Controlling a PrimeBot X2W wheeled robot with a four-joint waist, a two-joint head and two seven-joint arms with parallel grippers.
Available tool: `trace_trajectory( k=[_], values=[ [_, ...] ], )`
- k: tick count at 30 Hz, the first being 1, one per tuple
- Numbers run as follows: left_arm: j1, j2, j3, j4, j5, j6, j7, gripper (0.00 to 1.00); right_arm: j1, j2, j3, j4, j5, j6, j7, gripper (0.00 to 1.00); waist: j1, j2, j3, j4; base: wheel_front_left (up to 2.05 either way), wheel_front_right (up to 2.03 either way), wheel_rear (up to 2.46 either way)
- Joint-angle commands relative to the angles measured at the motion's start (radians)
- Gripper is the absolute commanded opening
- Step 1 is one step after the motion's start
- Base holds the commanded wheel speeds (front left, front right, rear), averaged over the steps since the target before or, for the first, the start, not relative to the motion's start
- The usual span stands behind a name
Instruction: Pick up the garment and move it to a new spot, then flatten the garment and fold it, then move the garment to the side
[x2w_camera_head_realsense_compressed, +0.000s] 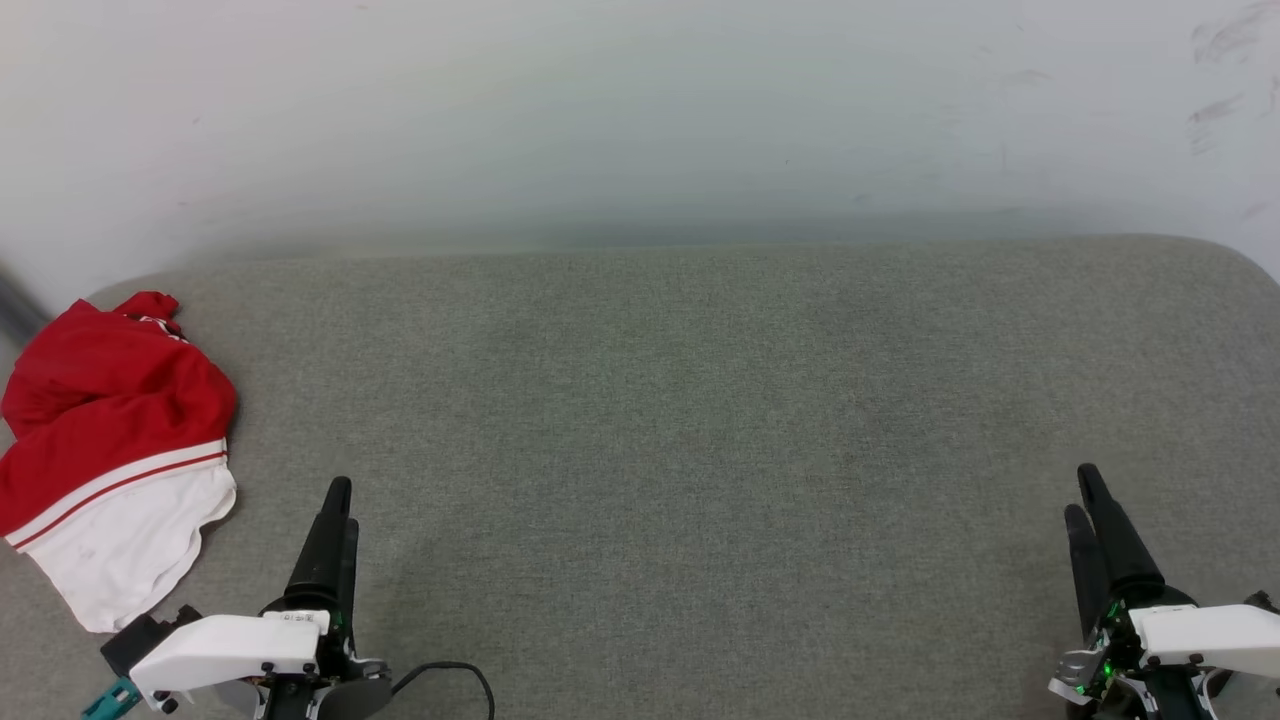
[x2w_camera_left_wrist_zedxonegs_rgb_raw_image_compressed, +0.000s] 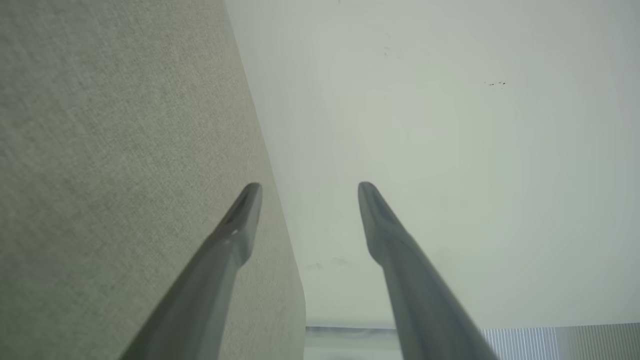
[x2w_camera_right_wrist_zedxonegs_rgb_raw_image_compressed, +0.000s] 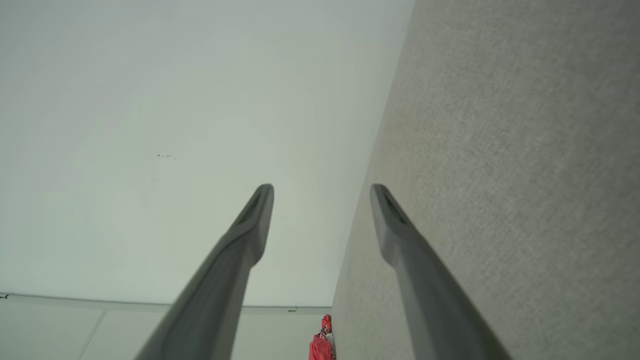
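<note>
The garment (x2w_camera_head_realsense_compressed: 105, 440) lies bunched at the far left edge of the grey fabric surface (x2w_camera_head_realsense_compressed: 700, 420), red on top with a white part and striped trim toward me. A small red piece of the garment (x2w_camera_right_wrist_zedxonegs_rgb_raw_image_compressed: 320, 345) shows at the bottom of the right wrist view. My left gripper (x2w_camera_head_realsense_compressed: 338, 500) stands open at the lower left, just right of the garment and apart from it, with nothing between its fingers (x2w_camera_left_wrist_zedxonegs_rgb_raw_image_compressed: 240, 220). My right gripper (x2w_camera_head_realsense_compressed: 1083, 495) stands open at the lower right, far from the garment, with nothing held.
A pale wall (x2w_camera_head_realsense_compressed: 640, 110) rises right behind the grey surface. The surface's corners are rounded at the far left and far right. A black cable (x2w_camera_head_realsense_compressed: 455, 672) loops on the surface beside my left wrist.
</note>
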Motion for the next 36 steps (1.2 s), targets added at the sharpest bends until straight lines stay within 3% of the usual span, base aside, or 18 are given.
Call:
trace_trajectory(
  k=[1, 17, 36],
  values=[
    [-0.02, 0.002, 0.004, -0.031, 0.038, 0.008, -0.011, 1.0, -0.013, 0.0, -0.006, -0.031, -0.04, 0.0, -0.01, 1.0, 0.0, 0.0, 0.0, 0.0, 0.0, 0.0, 0.0],
    [-0.003, 0.003, -0.051, -0.108, 0.407, 0.109, -0.079, 1.0, 0.008, 0.0, 0.02, -0.149, -0.423, 0.0, -0.078, 1.0, 0.0, 0.0, 0.005, 0.004, 0.0, 0.0, 0.0],
    [0.017, 0.003, -0.098, -0.14, 0.716, 0.161, -0.146, 1.0, 0.045, 0.0, 0.055, -0.176, -0.755, 0.0, -0.146, 1.0, 0.0, 0.0, 0.007, 0.01, 0.0, 0.0, 0.0]
  ],
)
